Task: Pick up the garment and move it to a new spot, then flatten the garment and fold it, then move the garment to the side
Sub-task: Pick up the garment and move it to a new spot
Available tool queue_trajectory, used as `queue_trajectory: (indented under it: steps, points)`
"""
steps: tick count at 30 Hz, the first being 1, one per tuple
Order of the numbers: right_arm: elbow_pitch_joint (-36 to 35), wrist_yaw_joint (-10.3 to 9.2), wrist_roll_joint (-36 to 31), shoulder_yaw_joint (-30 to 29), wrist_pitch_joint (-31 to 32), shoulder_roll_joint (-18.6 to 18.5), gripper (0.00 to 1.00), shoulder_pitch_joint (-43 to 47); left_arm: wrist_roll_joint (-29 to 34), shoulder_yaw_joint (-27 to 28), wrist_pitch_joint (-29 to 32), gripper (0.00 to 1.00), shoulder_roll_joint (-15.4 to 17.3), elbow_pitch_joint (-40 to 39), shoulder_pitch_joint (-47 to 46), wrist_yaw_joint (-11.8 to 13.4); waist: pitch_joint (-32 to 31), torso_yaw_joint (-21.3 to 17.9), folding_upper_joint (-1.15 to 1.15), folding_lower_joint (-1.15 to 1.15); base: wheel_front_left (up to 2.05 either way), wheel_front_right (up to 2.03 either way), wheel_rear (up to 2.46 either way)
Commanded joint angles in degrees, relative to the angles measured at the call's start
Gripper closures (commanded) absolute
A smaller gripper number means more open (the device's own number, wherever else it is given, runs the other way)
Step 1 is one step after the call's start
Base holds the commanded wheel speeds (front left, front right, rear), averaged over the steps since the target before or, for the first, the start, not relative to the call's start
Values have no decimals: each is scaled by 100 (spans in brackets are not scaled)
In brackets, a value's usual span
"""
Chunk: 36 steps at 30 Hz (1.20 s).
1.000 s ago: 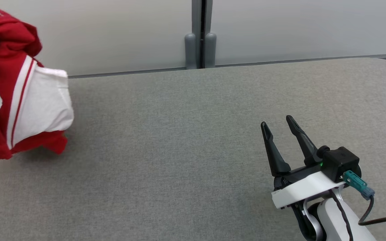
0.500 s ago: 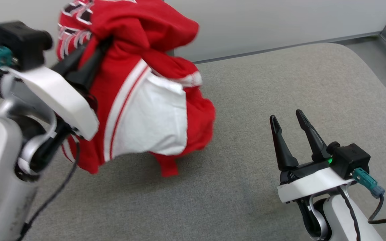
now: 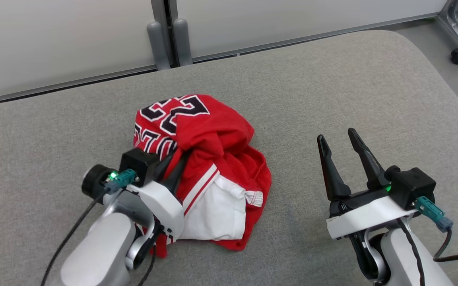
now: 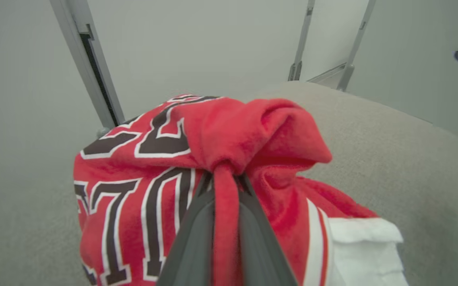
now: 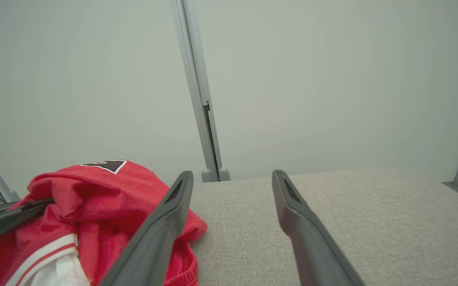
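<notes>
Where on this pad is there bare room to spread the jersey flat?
Widest bare stretch: the grey pad between the garment and its rounded right edge, beyond the open right hand. Also bare: the strip between garment and wall panels. Crowded: near left, where the left hand pinches the bunched garment.

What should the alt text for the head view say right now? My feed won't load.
The left gripper is shut on a pinch of the crumpled red garment, which lies heaped near the middle of the grey padded table with black numerals facing up. The right gripper stands open at the lower right, apart from the cloth and holding nothing.
</notes>
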Motion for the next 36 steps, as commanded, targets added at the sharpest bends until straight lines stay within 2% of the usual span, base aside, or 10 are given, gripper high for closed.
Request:
queue_trajectory:
  steps: [1,4,7,11,19,27,32,36]
  points:
    - [53,11,41,25,-29,-20,0,-20,24,-82,-216,0,-140,379,11,-111,-20,51,0,0,0,0,0]
    - [104,11,46,9,-28,-58,0,16,13,-148,-574,0,-341,867,-139,-225,-69,168,0,0,0,0,0]
    - [162,11,51,8,-29,-84,0,76,24,-144,-828,0,-409,1131,-220,-273,-159,303,0,0,0,0,0]
    - [203,11,58,-28,-29,-112,0,135,37,-45,-1043,0,-369,1132,-221,-166,-308,495,0,0,0,0,0]
    - [186,11,41,-264,-29,-195,0,261,-76,288,-1206,0,-87,534,191,215,-480,854,0,0,0,0,0]
    - [26,11,-50,-642,-29,-280,0,506,-298,904,-1330,0,218,-325,1101,797,-640,1100,0,0,0,0,0]
    - [-85,11,-96,-696,-29,-251,0,708,-374,1319,-1368,0,175,-803,1733,1084,-695,1143,0,0,0,0,0]
    - [-156,11,-86,-720,-29,-221,0,787,-156,1733,-1368,0,-29,-1310,2225,1246,-691,1128,0,0,0,0,0]
